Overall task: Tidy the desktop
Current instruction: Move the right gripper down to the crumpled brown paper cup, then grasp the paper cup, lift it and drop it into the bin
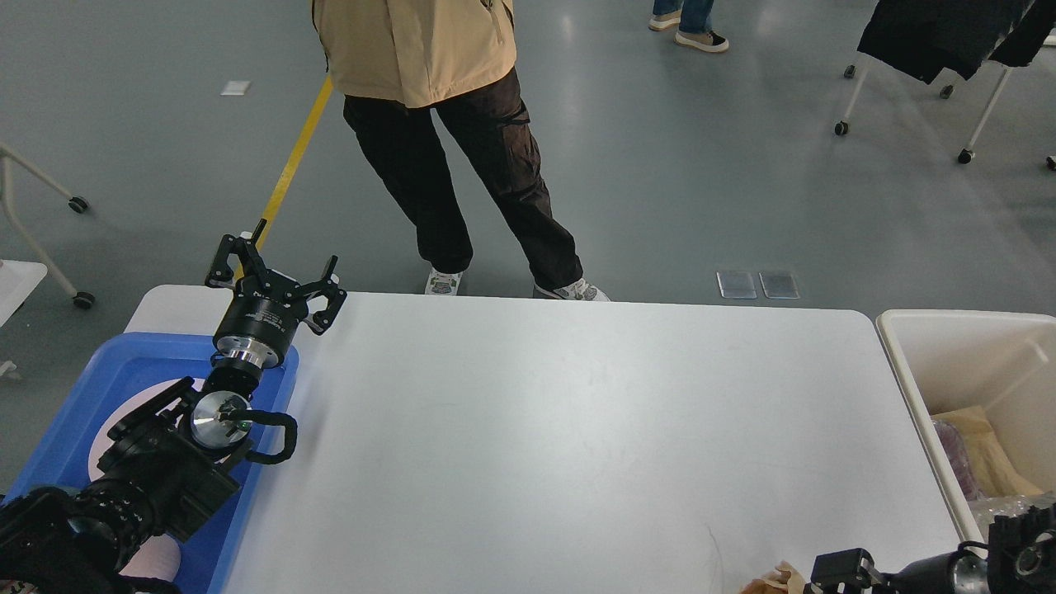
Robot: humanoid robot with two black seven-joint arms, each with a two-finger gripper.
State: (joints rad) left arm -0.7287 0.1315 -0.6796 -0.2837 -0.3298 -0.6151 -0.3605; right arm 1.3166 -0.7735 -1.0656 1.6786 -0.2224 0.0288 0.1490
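Observation:
The white desktop (pixel 561 429) fills the middle of the head view. A small crumpled brown scrap (pixel 769 581) lies at its near edge, partly cut off by the frame. My left gripper (pixel 276 276) is open and empty above the table's far left corner, over the rim of the blue tray (pixel 58 437). My right gripper (pixel 840 569) is low at the bottom right, just right of the brown scrap. Only part of it shows, so I cannot tell how its fingers stand.
A cream bin (pixel 916 388) stands at the table's right end and holds paper and plastic waste. The blue tray holds a white round plate (pixel 111 429). A person (pixel 462 140) stands just beyond the far table edge. Wheeled racks stand far right.

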